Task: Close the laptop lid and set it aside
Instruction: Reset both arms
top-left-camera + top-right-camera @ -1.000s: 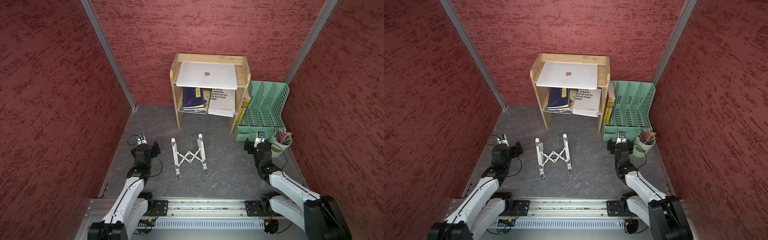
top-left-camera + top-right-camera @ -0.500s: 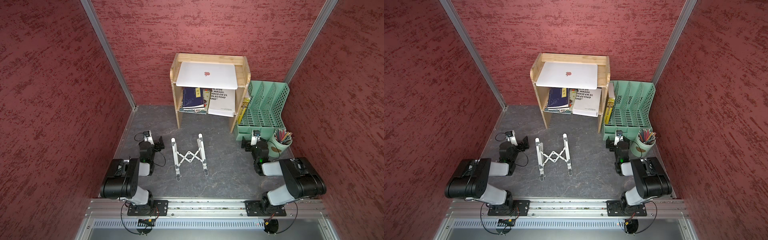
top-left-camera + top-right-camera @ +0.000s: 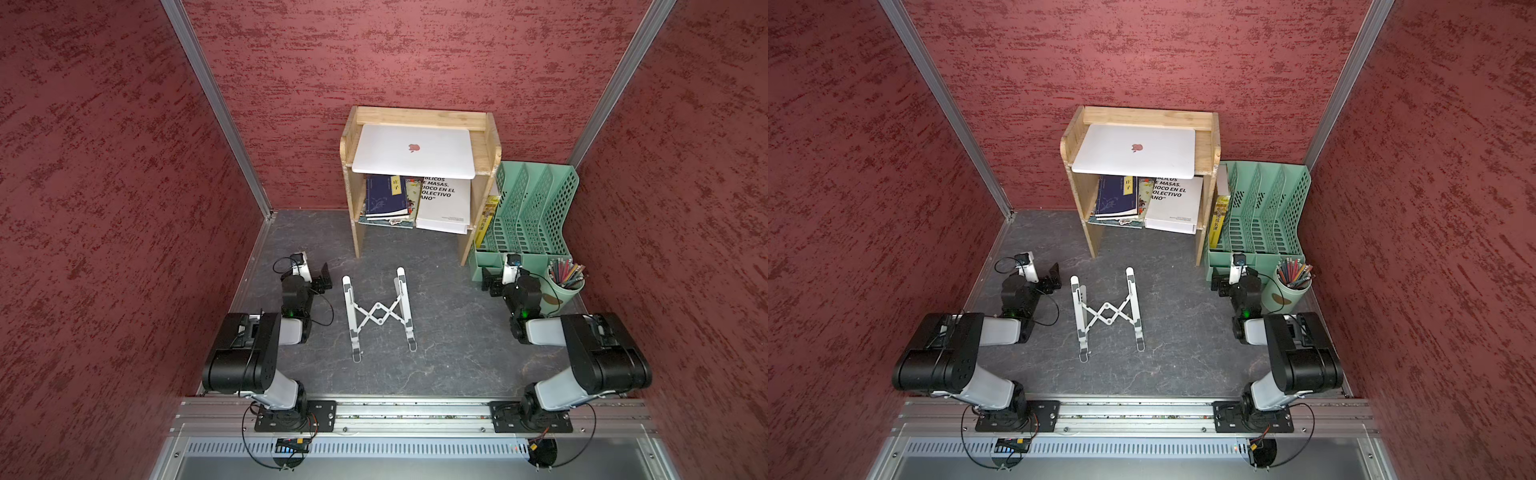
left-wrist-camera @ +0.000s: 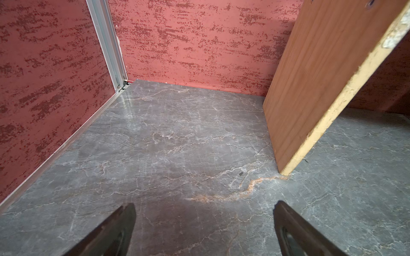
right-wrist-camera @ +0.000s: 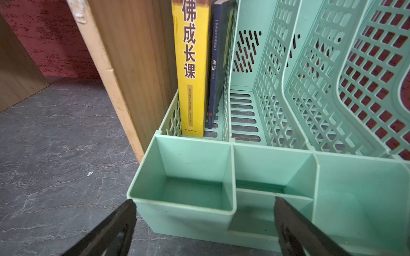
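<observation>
**What shares my tabletop (image 3: 449,340)**

A white folding stand (image 3: 378,311) lies flat mid-tabletop. At the far edge I see a wooden shelf (image 3: 357,216), with a blue book (image 3: 384,195) and a white book (image 3: 444,208) inside. Toward the far right corner, a green file organizer (image 3: 536,208) holds a yellow book (image 5: 190,66), with a pencil cup (image 3: 567,291) just beside it.

The silver-white metal laptop (image 3: 411,153) lies on top of the light wooden shelf (image 3: 484,145) at the back of the grey marbled table (image 3: 449,361). Under it lie a dark blue book (image 3: 384,195), left, and a white book with black lettering (image 3: 444,208), right. Just right of the shelf stands the mint-green plastic file rack (image 3: 536,208), a green pencil cup (image 3: 569,297) before it. The white folding stand (image 3: 351,316) lies before the shelf.
</observation>
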Controlling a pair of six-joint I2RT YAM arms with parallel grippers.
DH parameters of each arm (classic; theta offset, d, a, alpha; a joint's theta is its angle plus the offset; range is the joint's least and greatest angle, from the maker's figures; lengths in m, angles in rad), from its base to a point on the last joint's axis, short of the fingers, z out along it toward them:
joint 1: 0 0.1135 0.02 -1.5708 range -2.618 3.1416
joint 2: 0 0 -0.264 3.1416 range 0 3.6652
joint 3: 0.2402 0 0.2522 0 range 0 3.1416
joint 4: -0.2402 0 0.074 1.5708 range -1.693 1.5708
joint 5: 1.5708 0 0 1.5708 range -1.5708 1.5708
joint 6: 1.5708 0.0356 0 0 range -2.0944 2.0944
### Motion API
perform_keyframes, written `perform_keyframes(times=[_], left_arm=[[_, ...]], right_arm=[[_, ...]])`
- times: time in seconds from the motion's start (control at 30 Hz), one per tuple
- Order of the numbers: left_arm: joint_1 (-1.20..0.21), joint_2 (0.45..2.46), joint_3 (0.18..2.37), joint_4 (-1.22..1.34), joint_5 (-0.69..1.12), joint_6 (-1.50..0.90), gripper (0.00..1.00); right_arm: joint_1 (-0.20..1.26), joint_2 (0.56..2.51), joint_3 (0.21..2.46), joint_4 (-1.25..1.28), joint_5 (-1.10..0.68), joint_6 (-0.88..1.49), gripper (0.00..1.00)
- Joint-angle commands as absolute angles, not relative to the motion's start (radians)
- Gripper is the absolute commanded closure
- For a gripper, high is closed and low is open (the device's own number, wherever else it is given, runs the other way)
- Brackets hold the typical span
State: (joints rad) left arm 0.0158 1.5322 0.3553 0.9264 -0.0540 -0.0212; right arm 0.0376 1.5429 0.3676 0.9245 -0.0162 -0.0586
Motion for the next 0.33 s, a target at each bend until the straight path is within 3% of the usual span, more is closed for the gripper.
perform_keyframes(times=[0.0,0.3], left_arm=[[0.014,1.534,0.37,0.914,-0.056,-0.005,0.0],[0.019,1.534,0.37,0.911,-0.045,-0.006,0.0]], right_arm=[[0.029,1.54,0.38,0.914,-0.028,-0.049,0.01],[0.03,1.539,0.381,0.913,-0.028,-0.049,0.02]])
